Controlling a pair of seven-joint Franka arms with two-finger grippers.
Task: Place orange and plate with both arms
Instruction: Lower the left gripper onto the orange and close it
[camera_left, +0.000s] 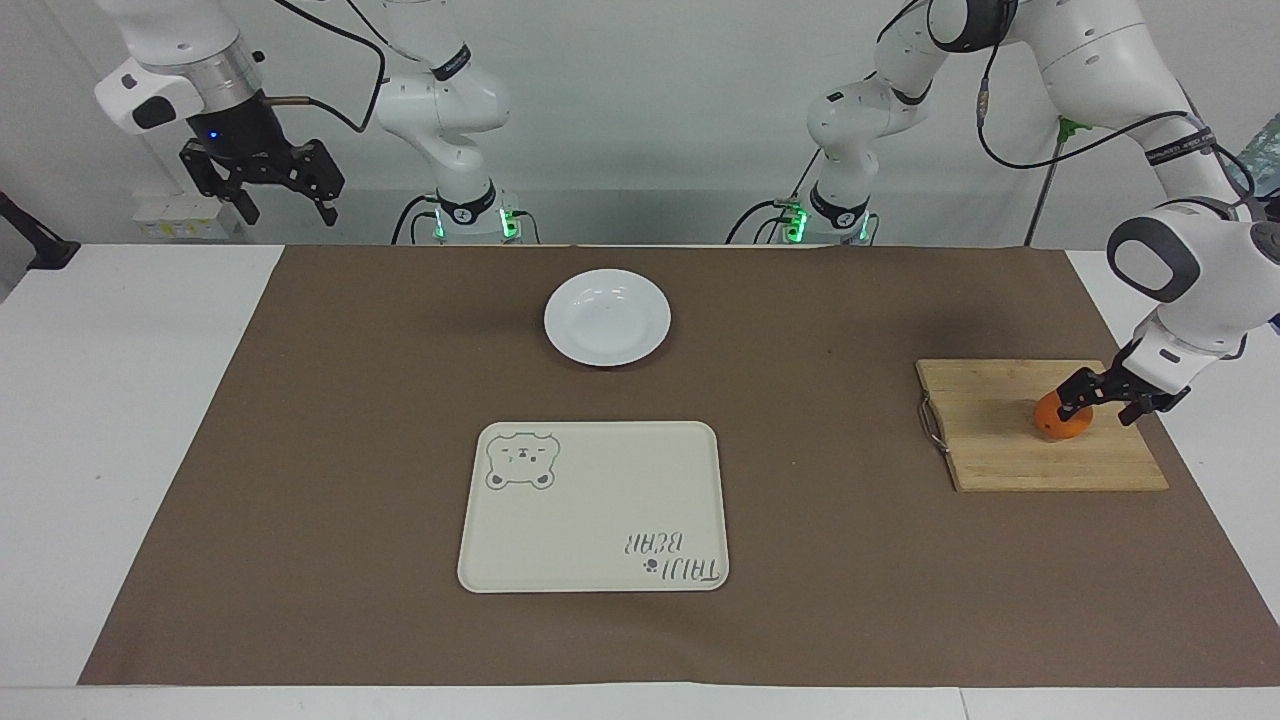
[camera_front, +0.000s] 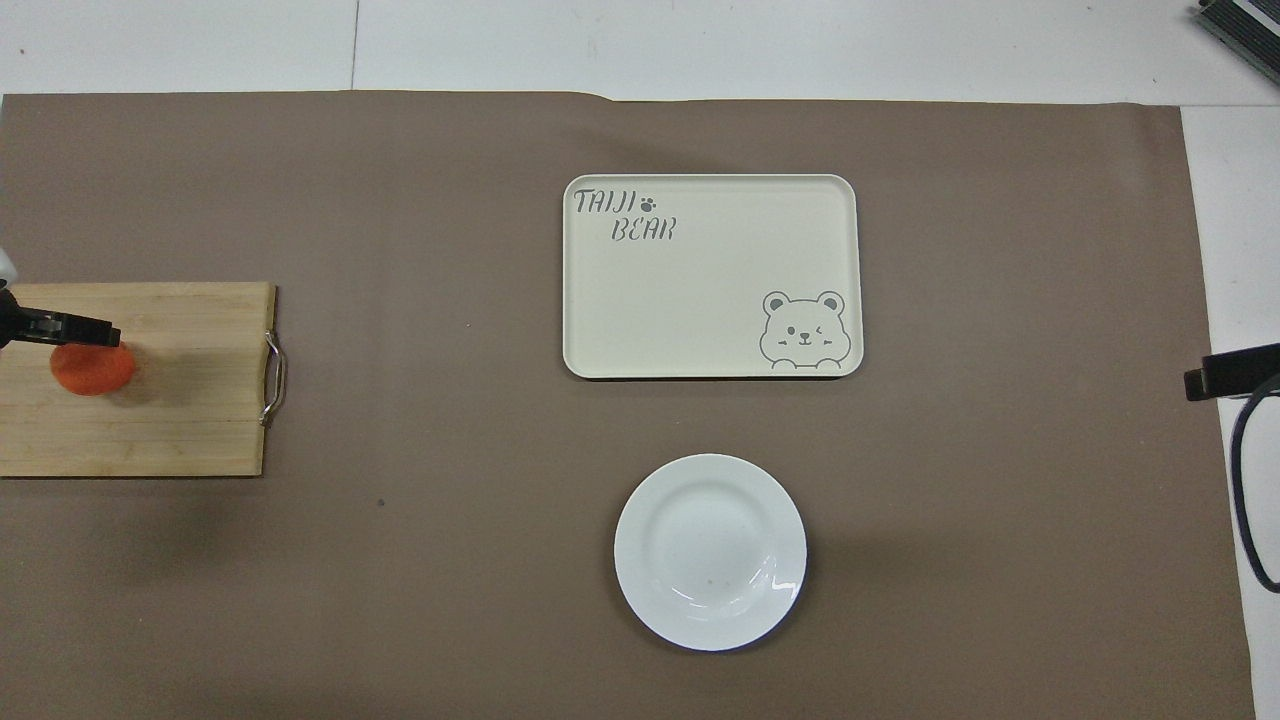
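Left gripper (camera_left: 1100, 398): fingers spread, down over the orange (camera_left: 1060, 420) on the cutting board (camera_left: 990, 430)
Right gripper (camera_left: 283, 200): fingers spread, raised, waiting
Plate (camera_left: 607, 317): untouched

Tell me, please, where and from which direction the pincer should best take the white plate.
Grip the plate at its raised rim, coming down from above on the edge toward the right arm's end. It lies flat and shallow, so only the rim offers a hold; the right pincer hangs open, high there.
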